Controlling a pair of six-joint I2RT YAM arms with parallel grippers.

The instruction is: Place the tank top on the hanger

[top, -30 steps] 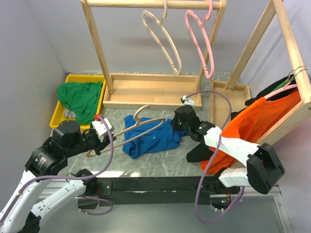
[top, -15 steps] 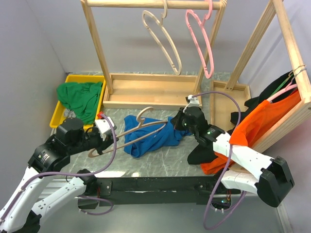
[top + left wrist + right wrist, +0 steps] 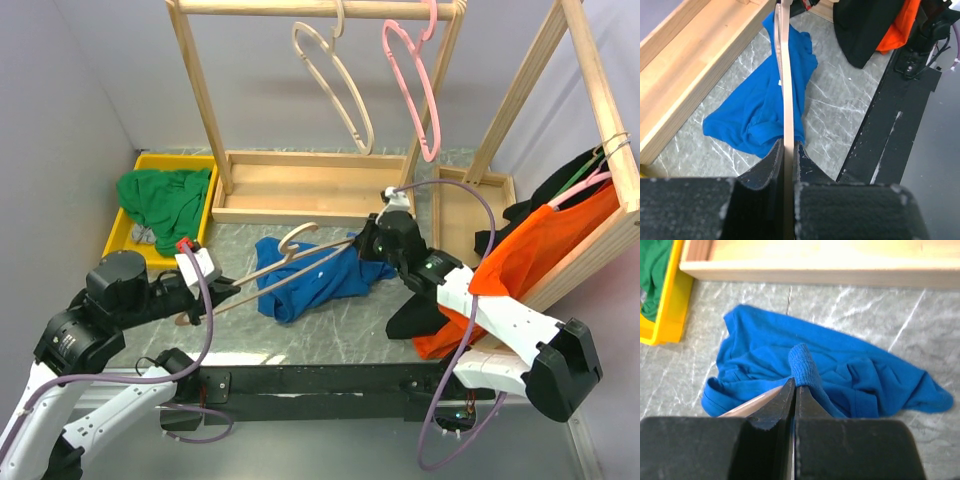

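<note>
We watch the left gripper [image 3: 788,150] pull back, away from the pale wooden rack base [image 3: 300,185], dragging the thin pale beige hanger [image 3: 788,115] with it. Its jaws are clamped narrow on one end of that hanger. Meanwhile the right gripper [image 3: 794,387] has risen a little by the rack base's right end, pinched shut on a raised fold of the royal-blue soft fabric tank top [image 3: 840,365].

We read this as lining up to thread the hanger's free shoulder into an opening; nothing is on it yet.

The hanger's long axis runs diagonally from the left gripper toward the rack base's right end, hook turned toward the rack base. The tank top lies crumpled on the table just in front of the rack base, beneath the hanger, stretched roughly along its front edge.
</note>
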